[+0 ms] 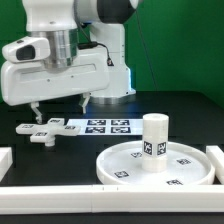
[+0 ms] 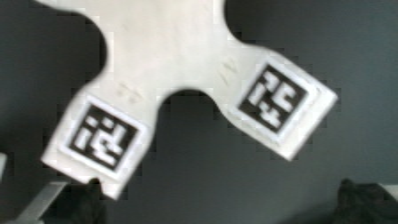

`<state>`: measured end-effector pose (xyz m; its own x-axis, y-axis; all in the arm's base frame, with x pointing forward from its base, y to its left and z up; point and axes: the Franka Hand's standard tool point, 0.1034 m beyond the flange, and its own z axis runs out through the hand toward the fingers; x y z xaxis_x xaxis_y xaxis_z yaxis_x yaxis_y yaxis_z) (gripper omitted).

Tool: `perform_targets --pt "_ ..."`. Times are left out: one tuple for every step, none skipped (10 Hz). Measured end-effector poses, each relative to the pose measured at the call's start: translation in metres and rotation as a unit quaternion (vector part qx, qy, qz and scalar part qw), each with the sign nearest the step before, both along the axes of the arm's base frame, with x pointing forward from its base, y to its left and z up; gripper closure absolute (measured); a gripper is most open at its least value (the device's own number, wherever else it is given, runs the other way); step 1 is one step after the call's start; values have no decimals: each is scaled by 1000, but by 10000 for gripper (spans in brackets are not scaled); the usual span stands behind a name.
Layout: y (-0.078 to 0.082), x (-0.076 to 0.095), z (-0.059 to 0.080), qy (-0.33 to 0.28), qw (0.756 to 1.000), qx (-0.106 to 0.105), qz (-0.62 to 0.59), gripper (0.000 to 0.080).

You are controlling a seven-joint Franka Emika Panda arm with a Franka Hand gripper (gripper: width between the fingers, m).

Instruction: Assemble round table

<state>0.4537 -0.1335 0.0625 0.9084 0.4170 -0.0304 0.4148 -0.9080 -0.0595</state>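
Observation:
The white cross-shaped base piece (image 1: 42,130) lies flat on the black table at the exterior view's left. It fills the wrist view (image 2: 178,60), showing two tagged arms. My gripper (image 1: 60,105) hovers just above it, open and empty (image 2: 217,205). One dark fingertip (image 2: 71,205) sits at the end of a tagged arm, the other (image 2: 365,200) is over bare table. The large rimmed round disc (image 1: 120,165) lies at the exterior view's right. The short cylindrical leg (image 1: 153,135) stands upright on the disc.
The marker board (image 1: 100,126) lies flat just beside the base piece, toward the exterior view's right. White border rails run along the front (image 1: 60,190), the left (image 1: 5,158) and the right (image 1: 214,158) of the work area.

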Motion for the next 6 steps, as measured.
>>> perform_targets --pt "-13 -7 -2 5 1000 0 -11 151" --pt "-9 -4 -2 4 1000 -1 -16 151" --pt "-7 -4 -2 4 1000 0 -12 151" --pt "-8 -4 -2 4 1000 0 -13 151" --pt "-8 -4 -2 4 1000 0 -13 151" --pt "-8 -5 -3 4 1000 -1 -9 151"
